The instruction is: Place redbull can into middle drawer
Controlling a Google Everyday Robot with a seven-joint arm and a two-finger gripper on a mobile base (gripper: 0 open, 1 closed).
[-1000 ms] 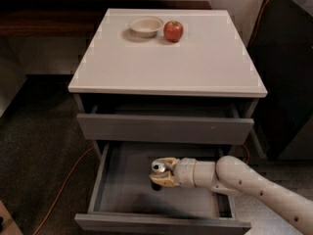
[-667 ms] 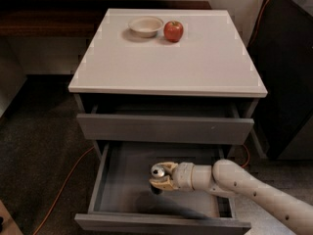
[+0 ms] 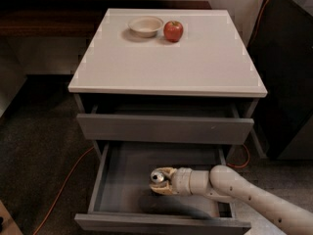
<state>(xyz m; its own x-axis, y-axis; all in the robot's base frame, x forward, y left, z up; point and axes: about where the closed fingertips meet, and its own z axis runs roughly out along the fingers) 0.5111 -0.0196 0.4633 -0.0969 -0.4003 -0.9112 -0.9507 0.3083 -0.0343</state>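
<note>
The middle drawer (image 3: 113, 180) is pulled out wide, a shallow dark grey box below the shut top drawer front (image 3: 165, 129). My gripper (image 3: 159, 182) reaches in from the right, inside the drawer box, and is opening around the redbull can (image 3: 157, 176). Only the can's grey rim and top show between the tan fingers (image 3: 165, 172); it stands upright low in the drawer, near the middle. Whether its base touches the drawer floor is hidden.
A white cabinet top (image 3: 166, 58) carries a small white bowl (image 3: 145, 26) and a red apple (image 3: 173, 31) at the back. An orange cable (image 3: 63, 185) runs over the carpet on the left. A dark cabinet (image 3: 288, 67) stands at the right.
The gripper with the can has shifted slightly down and left inside the drawer. Nothing else has moved.
</note>
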